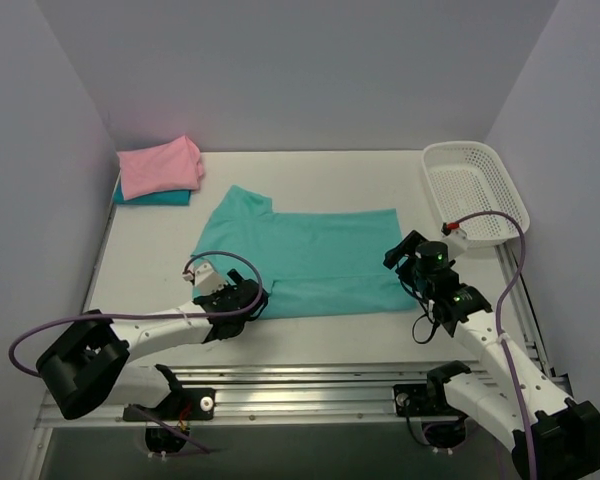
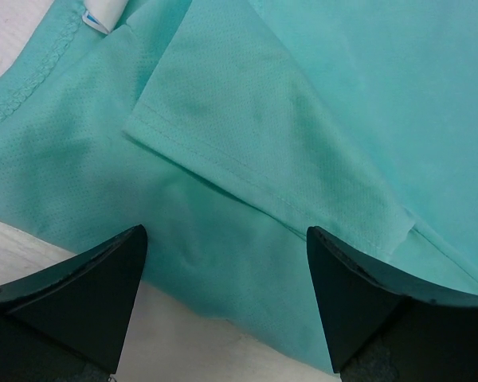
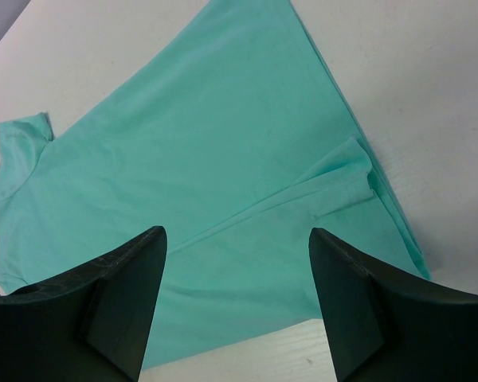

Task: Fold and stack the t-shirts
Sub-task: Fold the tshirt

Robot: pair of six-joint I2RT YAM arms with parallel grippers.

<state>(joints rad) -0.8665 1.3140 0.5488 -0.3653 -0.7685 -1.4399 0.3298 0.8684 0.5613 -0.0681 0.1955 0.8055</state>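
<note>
The teal-green t-shirt (image 1: 305,262) lies spread on the table's middle, its near long side folded over. A folded pink t-shirt (image 1: 158,167) rests on a folded darker teal-blue t-shirt (image 1: 155,198) at the far left corner. My left gripper (image 1: 248,300) is open at the shirt's near left corner, over the folded-in sleeve (image 2: 255,135) and the shirt's edge (image 2: 223,270). My right gripper (image 1: 405,268) is open at the shirt's right hem, with the cloth (image 3: 223,159) spread beyond its fingertips (image 3: 334,263). Neither holds cloth.
A white plastic mesh basket (image 1: 475,190) stands at the far right. Grey walls close in the left, back and right. A metal rail (image 1: 310,385) runs along the near edge between the arm bases. Bare white table (image 1: 310,175) lies behind the shirt.
</note>
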